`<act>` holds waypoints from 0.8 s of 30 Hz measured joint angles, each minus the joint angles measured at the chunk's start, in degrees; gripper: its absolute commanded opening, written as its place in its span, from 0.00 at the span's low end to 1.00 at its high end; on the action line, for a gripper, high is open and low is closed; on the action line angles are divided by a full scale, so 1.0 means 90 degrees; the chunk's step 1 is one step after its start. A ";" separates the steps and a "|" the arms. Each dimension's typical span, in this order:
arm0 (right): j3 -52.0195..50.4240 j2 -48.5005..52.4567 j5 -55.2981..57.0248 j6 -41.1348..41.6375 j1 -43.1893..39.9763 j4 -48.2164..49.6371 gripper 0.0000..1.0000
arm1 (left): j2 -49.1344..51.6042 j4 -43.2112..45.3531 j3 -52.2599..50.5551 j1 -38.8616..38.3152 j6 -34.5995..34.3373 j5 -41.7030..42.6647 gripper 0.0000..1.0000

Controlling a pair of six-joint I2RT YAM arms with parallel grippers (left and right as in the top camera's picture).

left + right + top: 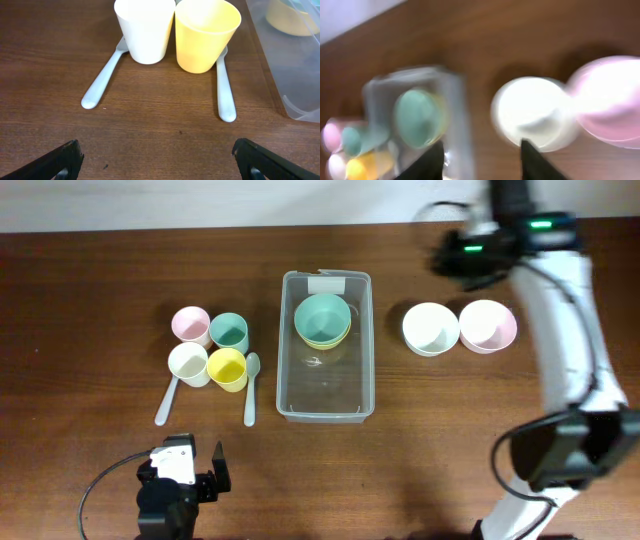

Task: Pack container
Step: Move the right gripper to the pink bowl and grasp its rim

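The clear plastic container [327, 345] stands mid-table with a teal bowl [322, 317] stacked on a yellow bowl inside its far end. A white bowl [430, 328] and a pink bowl [487, 326] sit on the table to its right. My right gripper [452, 256] is open and empty, high above the table behind the white bowl; its blurred wrist view shows the container [455, 120], white bowl [535, 112] and pink bowl [610, 100]. My left gripper [190, 470] is open and empty near the front edge, facing the cups.
Pink [190, 324], teal [229, 332], white [187, 364] and yellow [227, 368] cups stand left of the container. Two pale spoons [166, 402] [251, 388] lie beside them. The left wrist view shows the white cup [145, 27], yellow cup [205, 32] and both spoons.
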 measured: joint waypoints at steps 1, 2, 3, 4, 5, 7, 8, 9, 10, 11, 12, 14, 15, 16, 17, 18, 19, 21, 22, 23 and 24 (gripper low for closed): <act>-0.0002 -0.0034 0.0080 -0.0010 -0.0311 -0.0085 0.58 | 0.0000 0.0000 0.0000 0.0000 0.0000 0.0002 0.99; -0.0005 -0.0039 0.0170 -0.0019 -0.0636 -0.0151 0.60 | 0.0000 0.0000 0.0000 0.0000 0.0000 0.0000 0.99; -0.0061 0.0012 0.0323 0.0000 -0.1146 -0.0216 0.62 | 0.0000 0.0000 0.0000 0.0000 0.0000 0.0000 1.00; -0.0119 0.0044 0.0357 -0.0010 -0.1350 -0.0219 0.62 | 0.0000 -0.0002 0.0000 0.0000 0.0000 0.0002 1.00; -0.0172 0.0085 0.0389 -0.0010 -0.1479 -0.0231 0.63 | 0.0000 0.0000 0.0000 0.0000 0.0000 0.0002 1.00; -0.0406 0.0236 0.0442 -0.0019 -0.1729 -0.0199 0.62 | 0.0000 0.0000 0.0000 0.0000 0.0000 0.0000 1.00; -0.0491 0.0325 0.0457 -0.0029 -0.1778 -0.0192 0.62 | 0.0000 0.0000 0.0000 0.0000 0.0000 0.0000 0.99; -0.0593 0.0452 0.0461 -0.0046 -0.1817 -0.0177 0.62 | 0.0000 0.0000 0.0000 0.0000 0.0000 0.0002 0.99; -0.0702 0.0590 0.0486 -0.0053 -0.1836 -0.0134 0.62 | 0.0000 0.0000 0.0000 0.0000 0.0000 0.0000 0.99; -0.0833 0.0770 0.0527 -0.0070 -0.1838 -0.0097 0.62 | 0.0000 0.0000 0.0000 0.0000 0.0000 0.0000 0.99; -0.0913 0.0903 0.0605 -0.0073 -0.1838 -0.0063 0.61 | 0.0000 -0.0002 0.0000 0.0000 0.0000 0.0002 1.00; -0.1010 0.1212 0.0755 -0.0073 -0.1846 0.0019 0.57 | 0.0000 0.0000 0.0000 0.0000 0.0000 0.0000 1.00; -0.1039 0.1362 0.0828 -0.0092 -0.1848 0.0083 0.57 | 0.0000 0.0000 0.0000 0.0000 0.0000 0.0000 1.00; -0.1054 0.1474 0.0862 -0.0090 -0.1858 0.0114 0.58 | 0.0000 0.0000 0.0000 0.0000 0.0000 0.0002 1.00; -0.1059 0.1545 0.0879 -0.0095 -0.1868 0.0136 0.57 | 0.0000 -0.0002 0.0000 0.0000 0.0000 0.0000 1.00; -0.1059 0.1627 0.0899 -0.0109 -0.1885 0.0170 0.57 | 0.0000 0.0000 0.0000 0.0000 0.0000 0.0002 1.00; -0.1059 0.1729 0.0935 -0.0121 -0.1919 0.0231 0.50 | 0.0000 -0.0002 0.0000 0.0000 0.0000 0.0000 1.00; -0.1059 0.1841 0.0957 -0.0134 -0.1967 0.0277 0.47 | 0.0000 -0.0002 0.0000 0.0000 0.0000 0.0000 1.00; -0.1059 0.1902 0.0959 -0.0153 -0.1987 0.0301 0.43 | 0.0000 -0.0002 0.0000 0.0000 0.0000 0.0002 1.00; -0.1059 0.1945 0.0959 -0.0160 -0.1999 0.0308 0.37 | 0.0000 -0.0002 0.0000 0.0000 0.0000 0.0002 1.00; -0.1059 0.1989 0.0957 -0.0168 -0.2006 0.0321 0.31 | 0.0000 -0.0002 0.0000 0.0000 0.0000 0.0000 0.99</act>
